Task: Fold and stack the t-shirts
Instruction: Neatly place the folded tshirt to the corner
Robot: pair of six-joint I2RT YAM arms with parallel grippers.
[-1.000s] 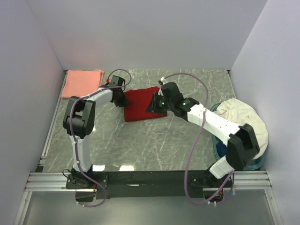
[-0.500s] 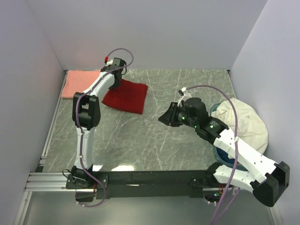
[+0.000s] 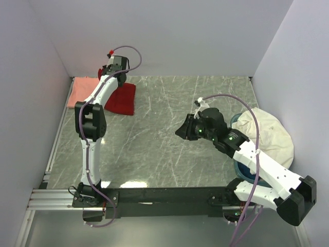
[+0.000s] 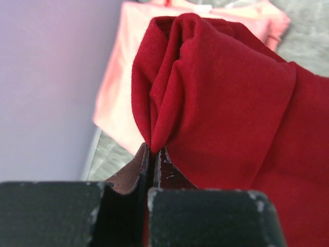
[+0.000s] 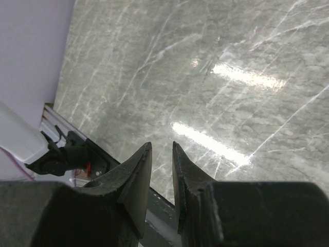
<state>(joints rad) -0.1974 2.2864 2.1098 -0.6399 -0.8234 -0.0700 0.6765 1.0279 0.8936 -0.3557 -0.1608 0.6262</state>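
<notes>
The deep red t-shirt (image 3: 122, 99) lies folded at the back left of the table, its left edge next to the salmon-pink t-shirt (image 3: 81, 91). My left gripper (image 3: 114, 77) is shut on a bunched fold of the red t-shirt (image 4: 226, 103), with the pink t-shirt (image 4: 121, 98) just behind it by the wall. My right gripper (image 3: 180, 131) hovers over the bare table right of the middle. In the right wrist view this gripper (image 5: 162, 146) is open with nothing between its fingers.
A blue basket (image 3: 237, 164) heaped with white cloth (image 3: 267, 134) stands at the right edge. White walls close in the table on the left, back and right. A metal rail (image 3: 164, 198) runs along the near edge.
My left gripper has dragged the red t-shirt from the table's middle to the back left, up to the pink one. My right gripper left the shirt's right edge and pulled back towards me.
</notes>
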